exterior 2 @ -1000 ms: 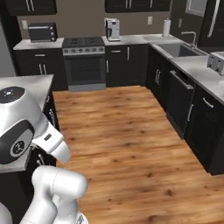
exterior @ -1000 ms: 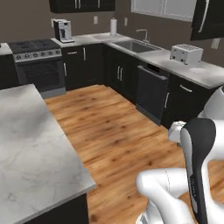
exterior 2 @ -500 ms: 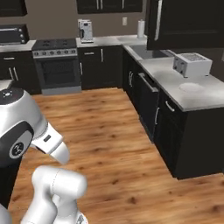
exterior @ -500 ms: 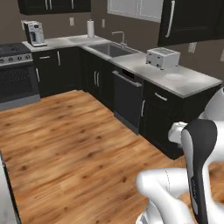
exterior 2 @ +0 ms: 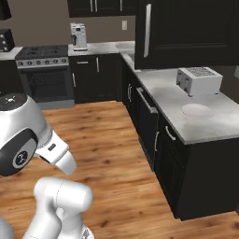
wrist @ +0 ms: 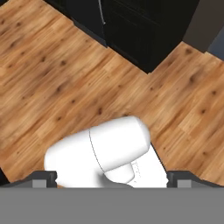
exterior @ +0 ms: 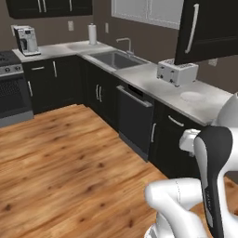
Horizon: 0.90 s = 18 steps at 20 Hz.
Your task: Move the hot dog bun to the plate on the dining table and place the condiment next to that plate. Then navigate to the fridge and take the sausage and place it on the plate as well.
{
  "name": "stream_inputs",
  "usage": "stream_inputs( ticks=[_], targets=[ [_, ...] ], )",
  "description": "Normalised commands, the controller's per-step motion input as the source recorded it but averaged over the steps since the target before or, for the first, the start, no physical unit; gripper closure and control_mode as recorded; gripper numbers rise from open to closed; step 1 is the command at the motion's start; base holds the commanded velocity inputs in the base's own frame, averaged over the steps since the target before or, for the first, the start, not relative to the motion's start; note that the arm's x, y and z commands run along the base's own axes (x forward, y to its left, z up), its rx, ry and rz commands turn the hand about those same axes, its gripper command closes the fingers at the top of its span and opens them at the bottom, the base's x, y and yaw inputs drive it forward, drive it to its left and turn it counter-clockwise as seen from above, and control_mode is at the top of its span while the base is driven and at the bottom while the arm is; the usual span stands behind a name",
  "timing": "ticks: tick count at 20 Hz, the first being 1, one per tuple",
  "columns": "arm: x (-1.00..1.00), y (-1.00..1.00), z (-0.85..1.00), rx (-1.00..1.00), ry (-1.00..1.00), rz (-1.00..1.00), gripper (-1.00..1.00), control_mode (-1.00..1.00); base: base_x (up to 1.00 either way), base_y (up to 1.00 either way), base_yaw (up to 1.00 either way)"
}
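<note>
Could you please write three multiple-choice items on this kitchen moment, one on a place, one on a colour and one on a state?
1. Where does the toaster stand?
A. on the wall counter, beyond the white plate
B. on the stove
C. on the floor

2. What colour are the lower cabinets?
A. white
B. black
C. light oak

3. How does the claw stand?
A. shut on a bottle
B. shut on nothing
C. open and empty

Answers:
1 A: both base views show the toaster on the grey counter, farther along than the plate.
2 B: the cabinet fronts are black with pale handles.
3 C: in the hand view the two fingertips sit far apart at the bottom corners, with nothing held between them.
</note>
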Motion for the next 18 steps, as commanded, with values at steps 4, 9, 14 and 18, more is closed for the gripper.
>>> stream_inputs(
  ticks=[4,9,14,18],
  targets=[
    [0.00,0.00,0.00,0.00,0.00,0.00,-1.00,1.00,1.00,0.21,-0.05],
    [0.00,0.00,0.00,0.00,0.00,0.00,-1.00,1.00,1.00,0.44,-0.18],
    [0.00,0.00,0.00,0.00,0.00,0.00,-1.00,1.00,0.97,0.39,-0.32],
    [0.00,0.00,0.00,0.00,0.00,0.00,-1.00,1.00,0.72,0.38,-0.42]
  ],
)
